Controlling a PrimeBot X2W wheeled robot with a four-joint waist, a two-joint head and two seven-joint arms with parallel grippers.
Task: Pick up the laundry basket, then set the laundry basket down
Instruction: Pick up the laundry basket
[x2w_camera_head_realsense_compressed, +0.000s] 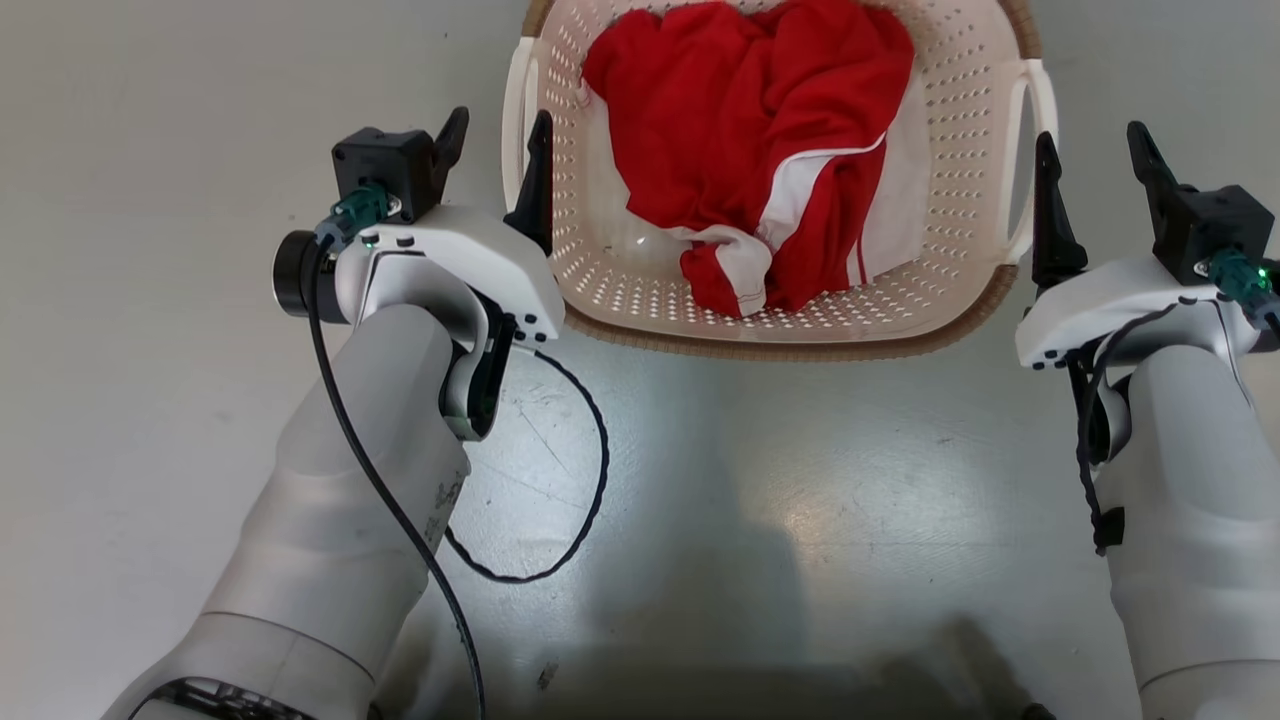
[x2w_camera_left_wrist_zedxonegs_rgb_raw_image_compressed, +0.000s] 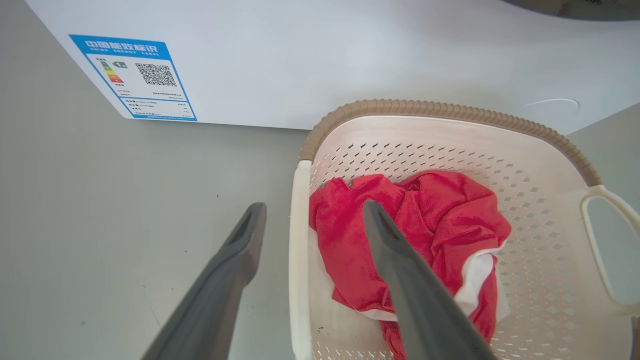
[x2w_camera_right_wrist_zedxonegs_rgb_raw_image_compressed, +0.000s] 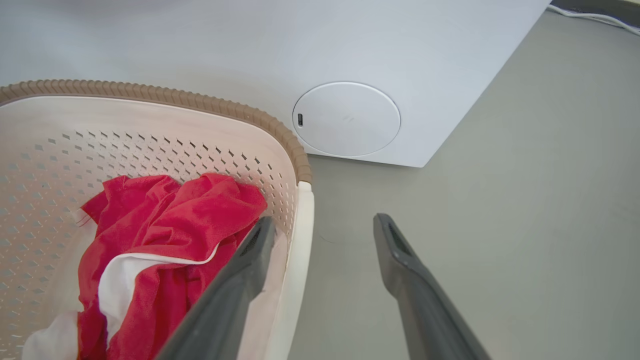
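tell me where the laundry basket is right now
The laundry basket sits on the floor, top centre of the head view, between the left hand and right hand.

We see a cream, brown-rimmed laundry basket (x2w_camera_head_realsense_compressed: 960, 150) patterned with diamond holes, a red-and-white garment (x2w_camera_head_realsense_compressed: 740, 120), and a plain grey floor (x2w_camera_head_realsense_compressed: 150, 200).

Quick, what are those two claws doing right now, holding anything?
Left gripper: open, fingers astride the left handle of the laundry basket, not clamped.
Right gripper: open, astride the right handle, holding nothing.
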